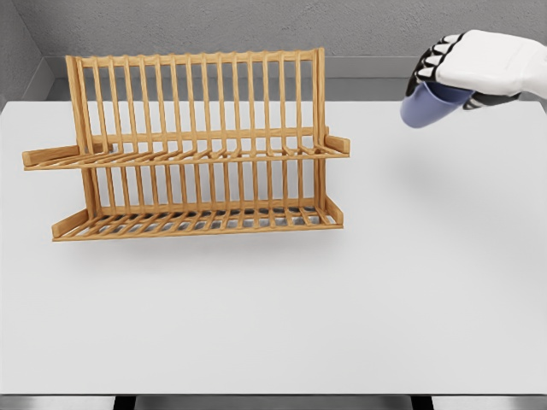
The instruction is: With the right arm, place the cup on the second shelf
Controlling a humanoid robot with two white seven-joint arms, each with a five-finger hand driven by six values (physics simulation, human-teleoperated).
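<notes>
A blue cup (430, 106) hangs tilted in the air at the upper right, held by my right hand (461, 75), whose fingers are curled over its top. The hand and cup are well above the table, to the right of the wooden two-tier rack (192, 145). The rack's upper shelf (184, 154) and lower shelf (197, 220) carry nothing. A clear gap separates the cup from the rack's right end.
The white table (342, 316) spreads under everything, with a grey wall behind it. The rack stands on the left half of the table.
</notes>
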